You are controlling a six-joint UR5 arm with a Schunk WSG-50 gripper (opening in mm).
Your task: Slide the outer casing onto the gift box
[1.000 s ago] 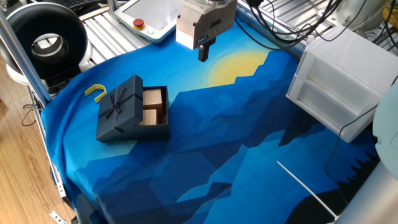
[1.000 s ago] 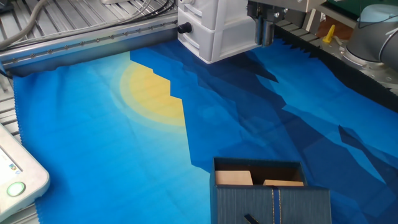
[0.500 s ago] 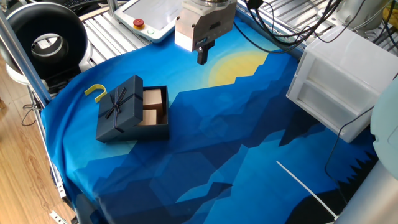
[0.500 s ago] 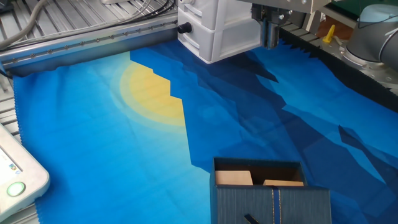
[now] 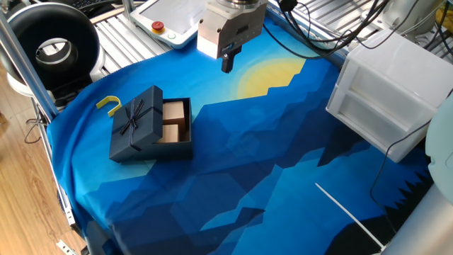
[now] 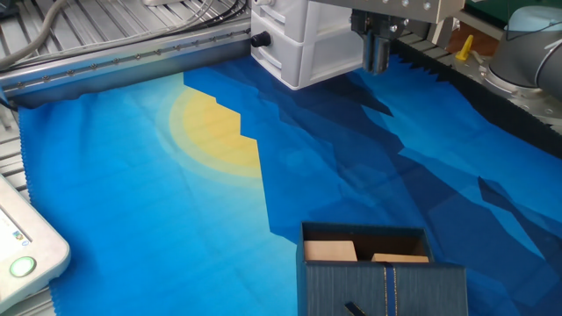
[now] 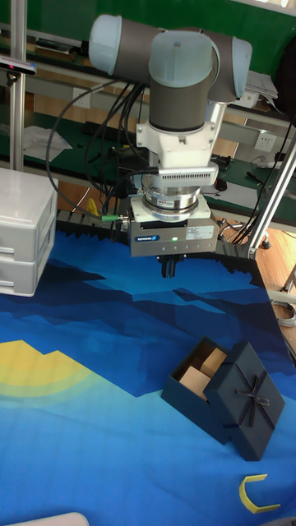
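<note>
The outer casing (image 5: 136,122), dark navy with a ribbon bow, sits askew over the left part of the gift box (image 5: 177,120), whose tan compartments show on the right side. Both appear again as the outer casing (image 7: 253,400) and gift box (image 7: 200,376), and at the bottom edge as the gift box (image 6: 364,248) with the outer casing (image 6: 384,290) in front of it. My gripper (image 5: 227,62) hangs above the cloth, well back and to the right of the box, fingers together and holding nothing. It shows too as the gripper (image 7: 170,268) and the gripper (image 6: 377,61).
A small yellow hook (image 5: 109,104) lies just left of the casing. A large white drawer unit (image 5: 393,88) stands at the right. A white control pendant (image 5: 170,20) lies beyond the cloth's far edge. A black ring light (image 5: 49,47) stands far left.
The gripper has drifted slightly toward the box side, a few pixels left in one fixed view. The box and casing have not moved.
</note>
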